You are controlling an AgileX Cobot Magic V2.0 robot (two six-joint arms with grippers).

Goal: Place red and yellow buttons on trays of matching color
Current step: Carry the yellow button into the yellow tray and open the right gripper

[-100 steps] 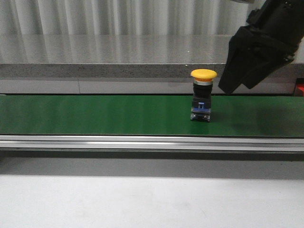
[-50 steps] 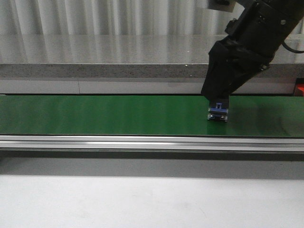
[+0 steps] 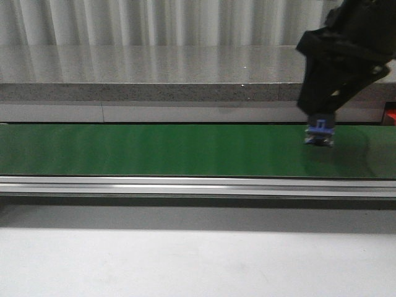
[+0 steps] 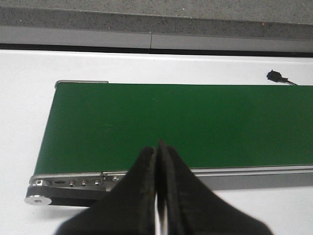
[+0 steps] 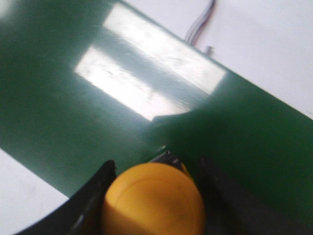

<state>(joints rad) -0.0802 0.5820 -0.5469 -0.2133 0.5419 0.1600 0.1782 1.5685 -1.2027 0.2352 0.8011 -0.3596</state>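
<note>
At the right of the front frame the right tool [image 3: 320, 124] pinches the yellow mushroom-capped push button [image 5: 153, 199], its blue base just above the green conveyor belt [image 3: 154, 150]; the left tool [image 4: 158, 196] is pressed together

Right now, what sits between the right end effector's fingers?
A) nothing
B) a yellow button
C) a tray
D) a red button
B: the right wrist view shows the yellow button with its domed cap between the right end effector fingers, above the green belt.
</note>
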